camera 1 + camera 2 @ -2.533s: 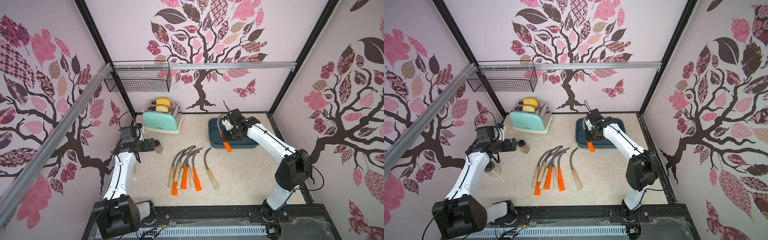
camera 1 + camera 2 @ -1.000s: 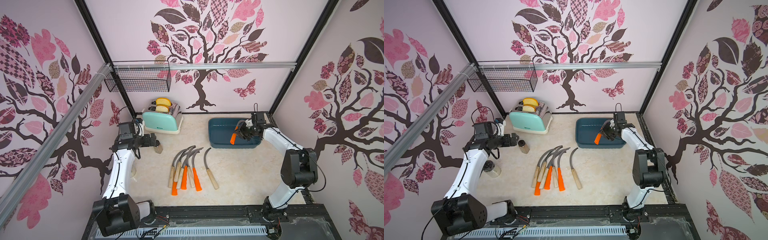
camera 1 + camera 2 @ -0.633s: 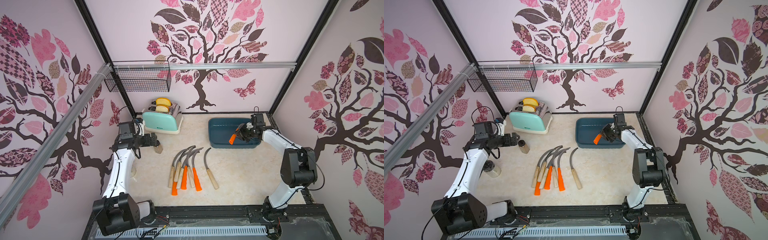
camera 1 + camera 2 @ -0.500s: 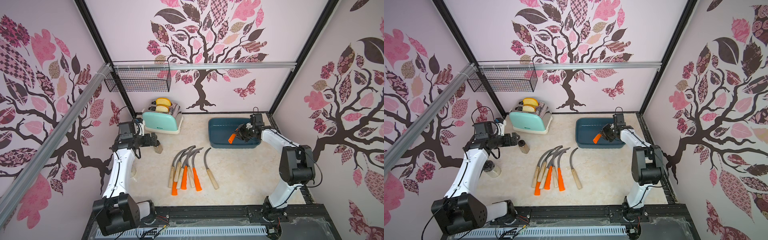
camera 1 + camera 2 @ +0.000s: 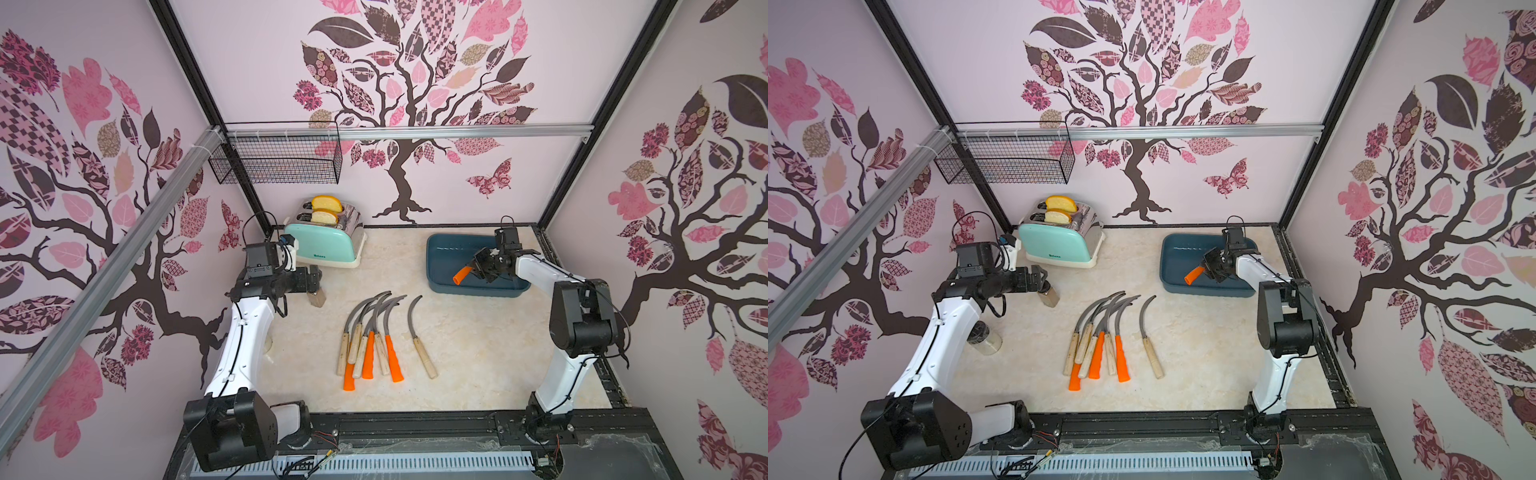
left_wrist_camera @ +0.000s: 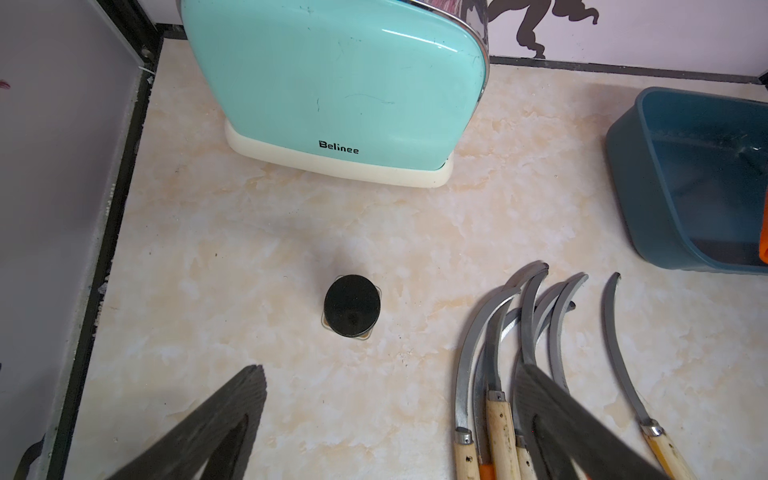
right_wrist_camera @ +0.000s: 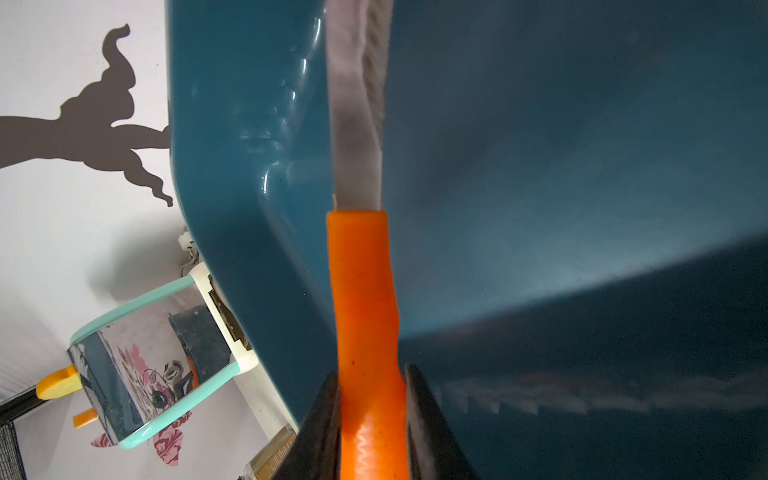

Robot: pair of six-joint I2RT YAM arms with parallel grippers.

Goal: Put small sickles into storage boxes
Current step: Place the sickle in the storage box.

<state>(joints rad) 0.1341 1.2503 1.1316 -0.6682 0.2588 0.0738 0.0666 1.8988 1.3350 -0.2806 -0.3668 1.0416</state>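
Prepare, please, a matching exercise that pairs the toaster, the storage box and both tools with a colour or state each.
Things:
1. toaster
2. storage box
3. left tool
4. right tool

Colours or states:
a. shut on an orange-handled sickle
b. dark teal-blue
c. open, holding nothing
d. mint green

Pairs: 1-d, 2-b, 3-c, 4-a.

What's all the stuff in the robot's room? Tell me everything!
loose sickles: about eight, grey blades, orange or wooden handles, table middle.
held sickle: one, orange handle, over tray.
tray: one, dark teal, table's back.
toaster: one, mint green, table's back.
bread slices: two, yellowish, in toaster.
lidded jar: one, brownish, black lid, near left pincer.
glass jar: one, clear, beside left arm.
wire basket: one, black, on wall.
left pincer: one, black, open near lidded jar.
right pincer: one, black, shut on held sickle.
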